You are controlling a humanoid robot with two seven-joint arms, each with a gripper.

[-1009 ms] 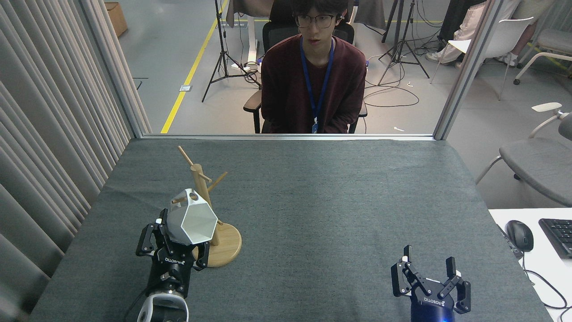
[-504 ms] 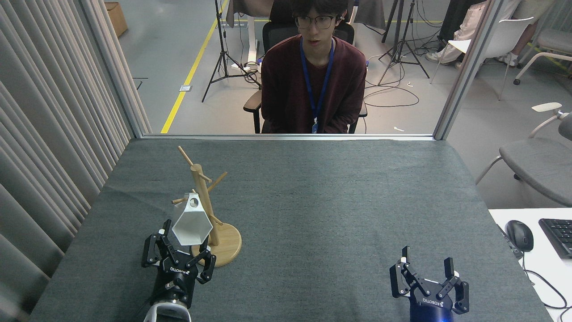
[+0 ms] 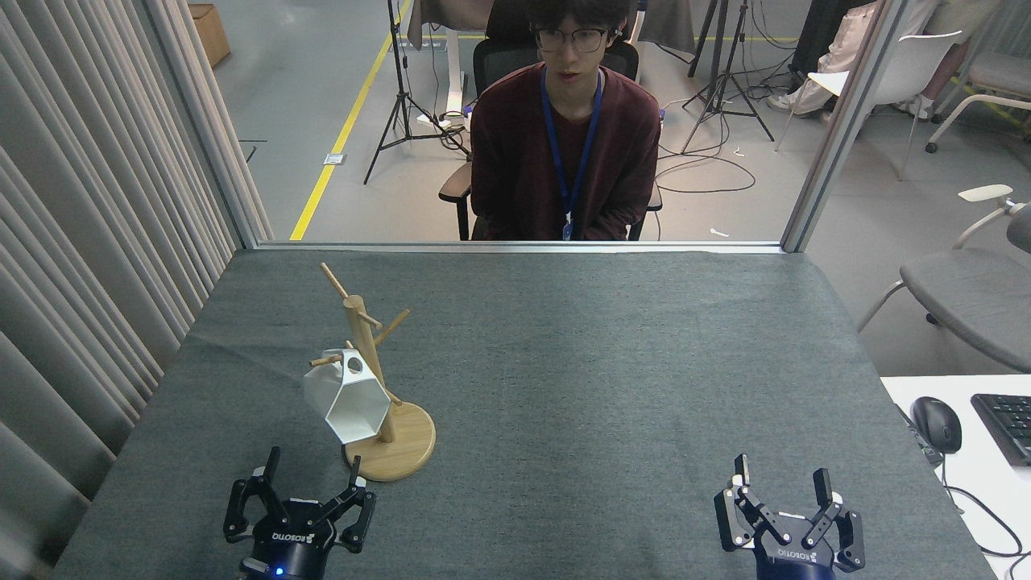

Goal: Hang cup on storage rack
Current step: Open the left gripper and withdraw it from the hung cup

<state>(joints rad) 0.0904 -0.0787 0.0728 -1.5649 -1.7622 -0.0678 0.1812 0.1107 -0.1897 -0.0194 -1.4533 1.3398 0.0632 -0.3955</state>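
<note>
Cup on rack, both arms back at the near edge.

Left gripper (image 3: pixel 310 503), fingers wide and empty, now sits low at the desk's (image 3: pixel 612 362) near-left edge, well clear of the cup (image 3: pixel 346 403) it held 1 s ago. Right gripper (image 3: pixel 780 498), fingers wide, empty, near-right edge. Cup hangs tilted by its pierced tab on a low left peg of the storage rack (image 3: pixel 366 354), left side of desk. Judgement: hang looks done; only settling remains. Person (image 3: pixel 564 137) sits beyond far edge.
</note>
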